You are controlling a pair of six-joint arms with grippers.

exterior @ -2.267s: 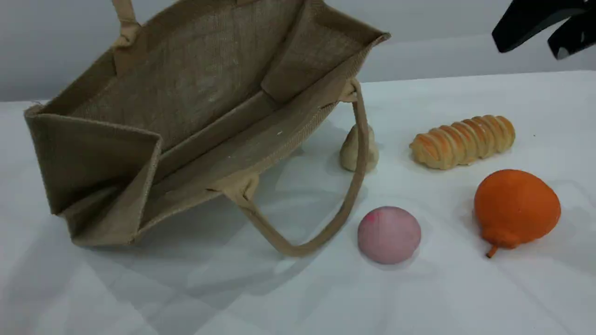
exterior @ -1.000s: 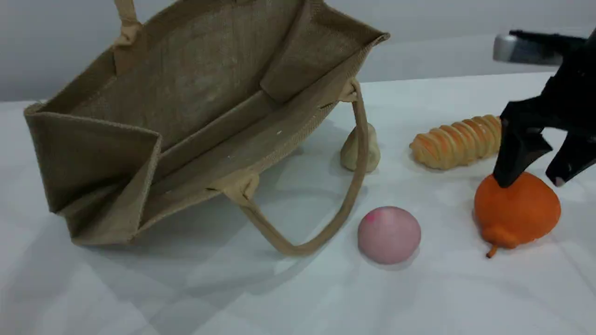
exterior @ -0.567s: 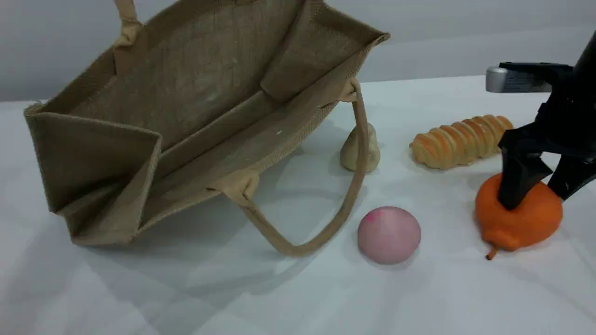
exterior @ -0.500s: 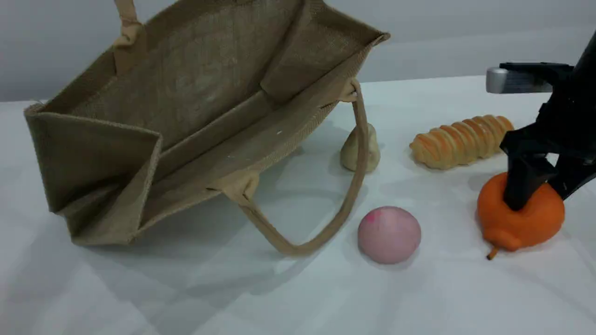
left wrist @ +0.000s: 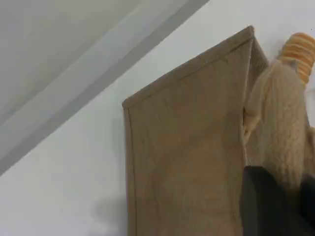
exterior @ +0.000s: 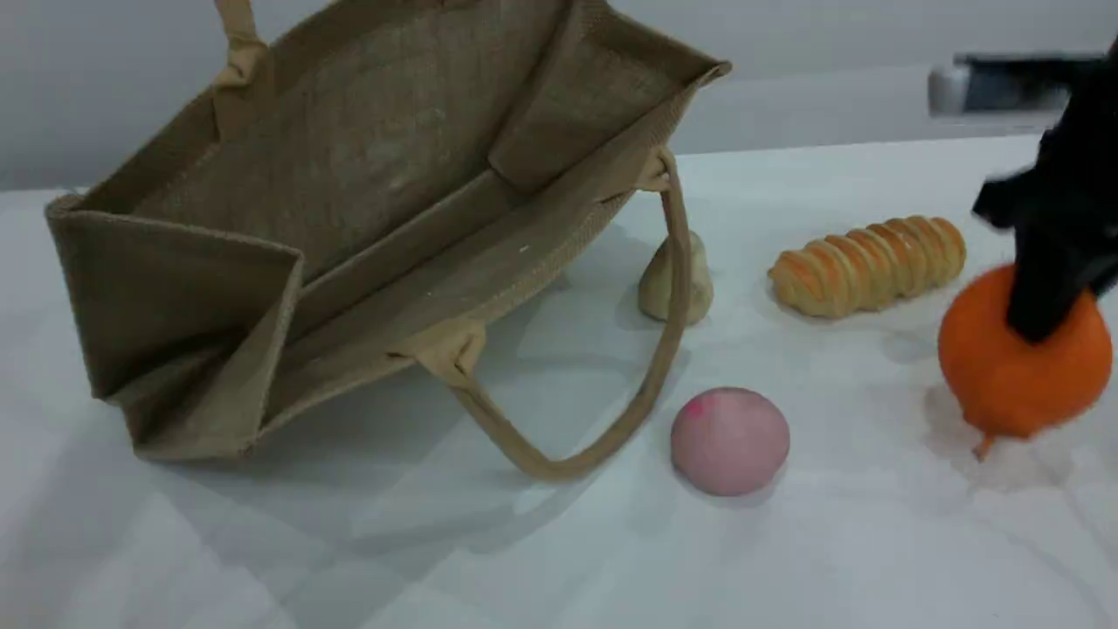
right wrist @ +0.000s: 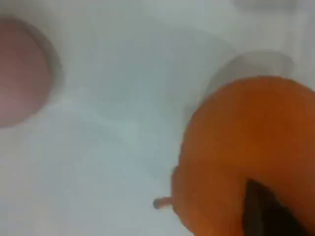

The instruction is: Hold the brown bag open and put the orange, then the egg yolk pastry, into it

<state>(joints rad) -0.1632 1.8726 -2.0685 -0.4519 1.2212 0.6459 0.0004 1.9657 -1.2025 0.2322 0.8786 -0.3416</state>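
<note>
Grips the orange (exterior: 1022, 389) from above with the right gripper (exterior: 1039, 328), jaws clamped into its upper side, knobby neck and stem pointing down. Looks lifted just clear of the table (exterior: 559, 559), though motion blur leaves that unsure. Shows, in the right wrist view, one dark fingertip pressed against the fruit's skin.

Just left of that gripper, finds the bread roll (exterior: 869, 265) lying flat. Further left and nearer the camera, the pink ball (exterior: 730, 441). Left again and farther back, well apart from the gripper, the egg yolk pastry (exterior: 690, 293), resting on the table partly behind a drooping bag handle (exterior: 646, 393).

Holds the brown bag (exterior: 349, 175) up by its other rope handle with the left gripper (left wrist: 278, 209), fingers closed together on the rope. Hangs tilted below that gripper, bottom edge on the table, mouth gaping toward the right gripper, far over on its right.
</note>
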